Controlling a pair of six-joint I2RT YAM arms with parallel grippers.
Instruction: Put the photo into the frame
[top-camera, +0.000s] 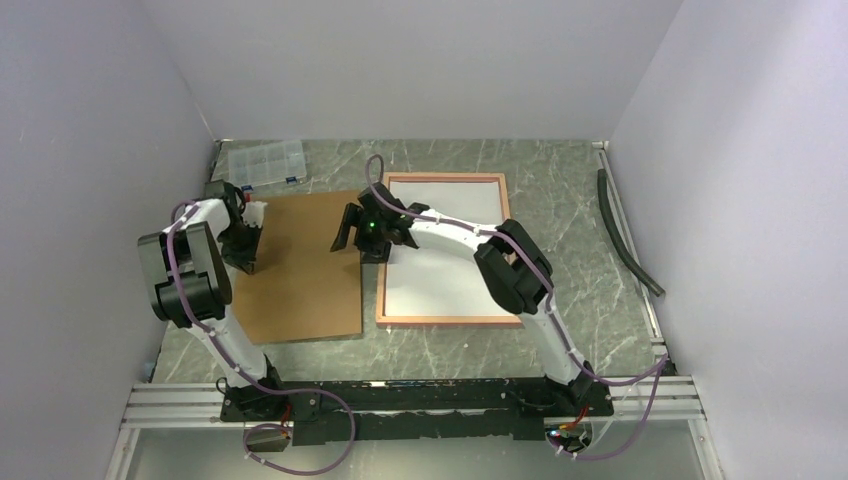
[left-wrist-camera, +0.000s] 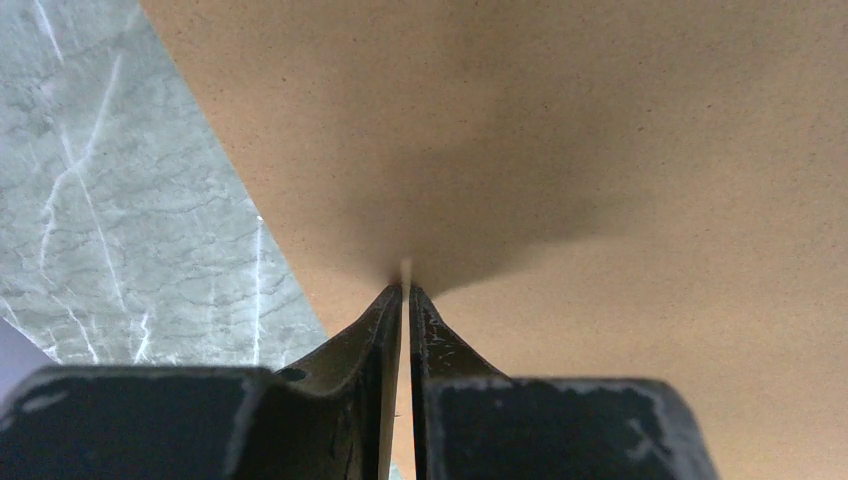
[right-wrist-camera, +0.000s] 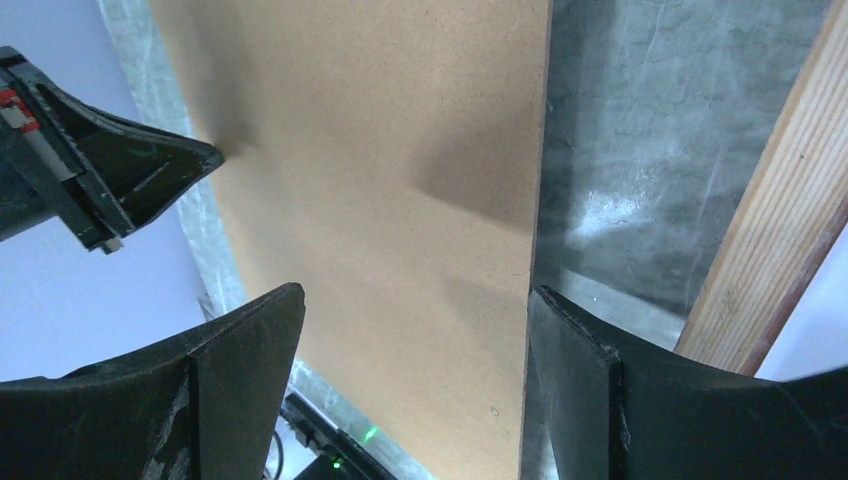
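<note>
Now, as far as the top view lets you judge, the photo (top-camera: 432, 288) is already in place. It lies white back up inside the frame (top-camera: 450, 320), which rests flat on the table (top-camera: 450, 352) right of centre with its tan wood side up. The print's picture side cannot be seen, so treat that reading as likely rather than certain.

The step in hand looks like closing the frame with the backing board (top-camera: 300, 270), which lies flat just left of the frame with a narrow strip of table between them. Your left gripper (left-wrist-camera: 406, 285) is shut on nothing just inside the board's left edge, and the thin edge shows to the left of the two fingers. Your right gripper (right-wrist-camera: 415, 295) holds nothing. Its fingers stand wide apart above the board's right edge, close to the frame's left rail.

For the next move you need to grip the board by its left edge, raise it and carry it right, over the photo. Bring the open right gripper onto the free right edge if you want the board steadied, since a sheet this thin will probably sag from a single grip. Square it to the rails before lowering, and keep its leading edge clear of the left rail so it neither catches nor shifts the print.
</note>
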